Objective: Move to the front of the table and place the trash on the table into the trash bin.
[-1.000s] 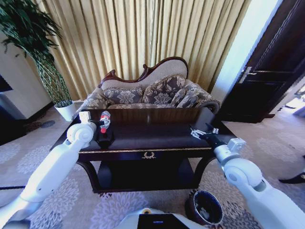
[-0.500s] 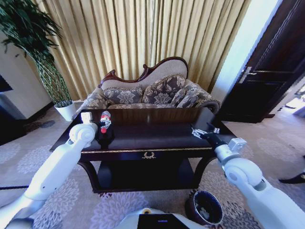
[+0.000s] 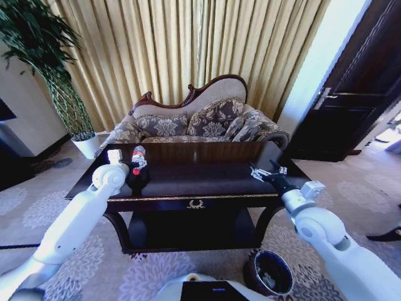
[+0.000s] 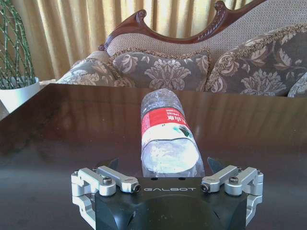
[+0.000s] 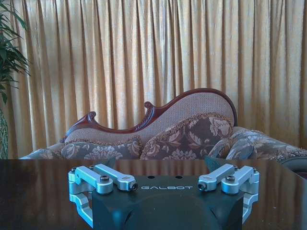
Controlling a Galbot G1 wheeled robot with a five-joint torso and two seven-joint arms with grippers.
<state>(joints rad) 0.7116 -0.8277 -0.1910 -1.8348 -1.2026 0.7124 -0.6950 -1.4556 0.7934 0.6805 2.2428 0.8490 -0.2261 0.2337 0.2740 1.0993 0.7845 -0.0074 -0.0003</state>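
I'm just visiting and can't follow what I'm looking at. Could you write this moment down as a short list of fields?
Place: dark glossy table in front of a sofa
Trash in sight: clear bottle with a red label, lying on the table
Left gripper: at the bottle, fingers open on either side of it, not closed
Right gripper: over the table's right part, fingers open, holding nothing
Trash bin: on the carpet, front right of the table
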